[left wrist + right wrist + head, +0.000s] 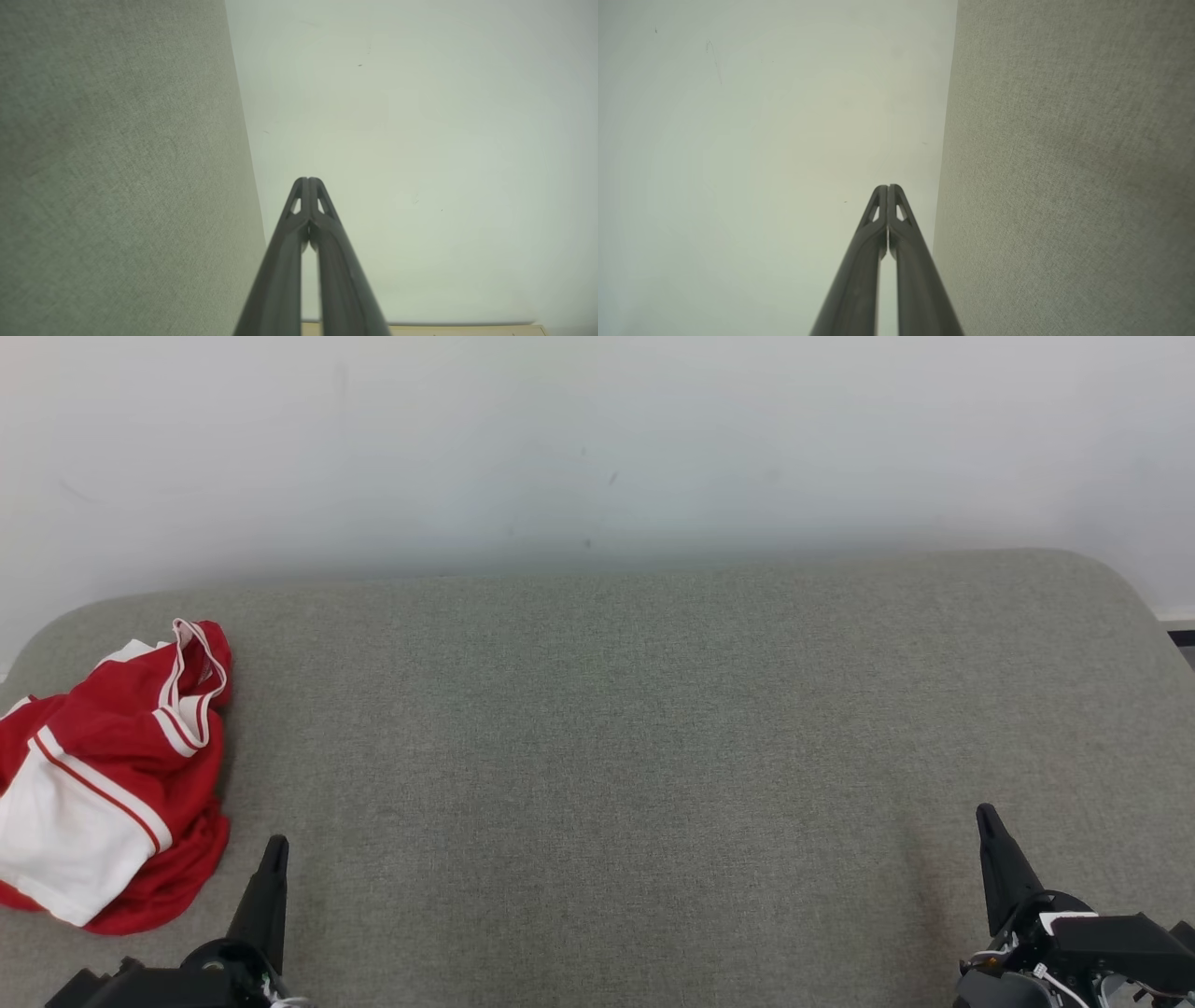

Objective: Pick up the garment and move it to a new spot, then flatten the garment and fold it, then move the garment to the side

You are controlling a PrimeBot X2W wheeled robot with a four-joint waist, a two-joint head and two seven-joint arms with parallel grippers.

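A red and white garment [103, 775] lies crumpled in a heap at the far left of a wide grey fabric-covered surface [597, 728]. It is close to that surface's rounded left corner and runs off the left edge of the head view. It shows a large white panel toward the front, red cloth around it, and white-striped trim curling up at its back end. The left gripper [274, 849] sits at the lower left of the head view, its dark point aimed away from the robot, just to the right of the garment's near edge and apart from it. The right gripper [988, 821] sits at the lower right, well apart from the garment, above the grey cloth. Both are closed all the way. In the left wrist view the two long fingers [280, 280] meet at their tips with nothing pinched between them. In the right wrist view the fingers [920, 280] likewise press together at the tips and hold nothing. Each wrist view looks along its fingers toward a pale wall [597, 448] that rises behind the surface, with the grey cloth running down one side of the picture. A thin tan strip [467, 330] shows at the bottom of the left wrist view.
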